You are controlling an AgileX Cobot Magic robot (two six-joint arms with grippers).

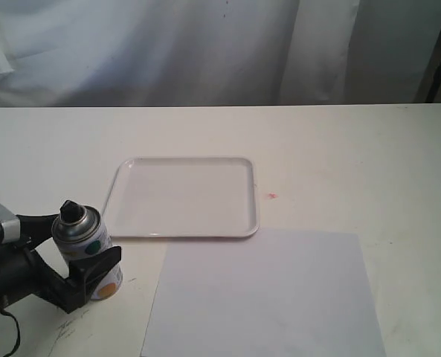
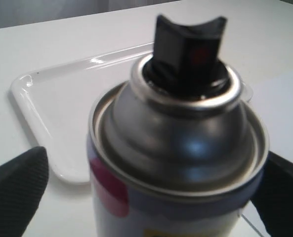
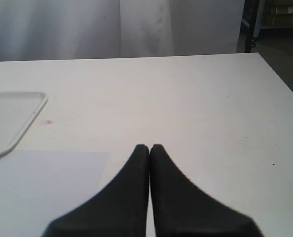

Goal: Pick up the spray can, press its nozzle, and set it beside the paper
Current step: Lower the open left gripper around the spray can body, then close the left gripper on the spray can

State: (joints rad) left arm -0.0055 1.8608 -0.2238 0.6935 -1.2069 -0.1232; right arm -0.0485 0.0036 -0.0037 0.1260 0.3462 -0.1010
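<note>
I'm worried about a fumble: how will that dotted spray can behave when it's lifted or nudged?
The spray can looks rigid, given its metal dome. Upright and narrow, it might tip if nudged near the nozzle. Its round body would likely roll if toppled.

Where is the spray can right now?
In the exterior view the spray can stands at the left, between the left gripper's fingers, a little left of the paper and near the tray's front left corner.

Tray: white, glossy, rimmed, rounded corners, lying flat.
Surface: off-white, faintly scuffed.
Red speck: small, on the surface near the tray's right rim.
Curtain: white, creased, hanging behind the surface.
</note>
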